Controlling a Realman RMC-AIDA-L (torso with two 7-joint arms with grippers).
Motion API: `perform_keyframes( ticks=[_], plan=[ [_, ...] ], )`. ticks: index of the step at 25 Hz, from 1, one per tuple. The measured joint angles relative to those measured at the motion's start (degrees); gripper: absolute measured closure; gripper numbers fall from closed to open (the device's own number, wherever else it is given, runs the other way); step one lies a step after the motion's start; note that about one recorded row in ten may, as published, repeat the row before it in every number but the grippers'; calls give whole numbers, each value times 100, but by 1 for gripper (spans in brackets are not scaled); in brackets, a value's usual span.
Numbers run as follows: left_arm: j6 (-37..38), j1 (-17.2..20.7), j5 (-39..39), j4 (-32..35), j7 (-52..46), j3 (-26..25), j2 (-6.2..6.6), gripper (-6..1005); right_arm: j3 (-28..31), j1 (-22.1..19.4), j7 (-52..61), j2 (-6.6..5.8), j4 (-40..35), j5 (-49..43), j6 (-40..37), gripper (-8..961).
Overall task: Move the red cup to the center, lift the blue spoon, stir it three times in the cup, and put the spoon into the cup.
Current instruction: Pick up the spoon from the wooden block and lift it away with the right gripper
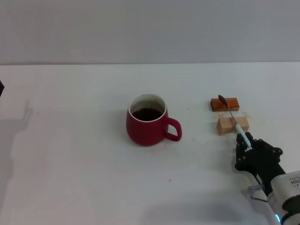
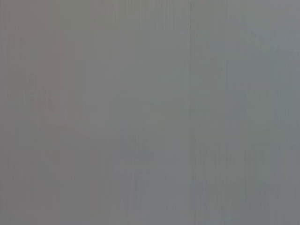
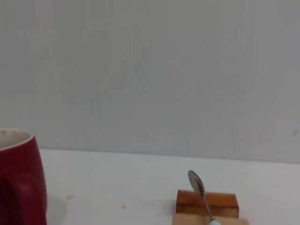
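1 step on, red cup point(image 1: 146, 125) centered; your right claw point(image 1: 247, 143) grips the blue spoon point(image 1: 236, 123) beside it—lift next; left claw unseen.

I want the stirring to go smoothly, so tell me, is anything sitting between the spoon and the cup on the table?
Nothing visible does. The blue spoon rests across two wooden blocks, with the right gripper at its handle end. The table between it and the red cup is bare, the cup's handle pointing toward the spoon.
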Motion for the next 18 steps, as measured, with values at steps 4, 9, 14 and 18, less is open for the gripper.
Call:
perform_keyframes(
  ticks=[4, 9, 14, 18],
  plan=[
    [-60, -24, 0, 6, -6, 0, 0, 172, -14, -39, -30, -43, 104, -5, -407, 820],
    [-161, -37, 0, 12, -16, -14, 1, 172, -15, -122, -42, -107, 267, -24, -802, 820],
    [-184, -38, 0, 12, -17, -66, 1, 173, 11, -214, -73, -334, 734, -71, -1051, 819],
    [-193, -38, 0, 11, -17, -71, 1, 173, 6, -294, -121, -589, 1229, -109, -1224, 819]
  ],
)
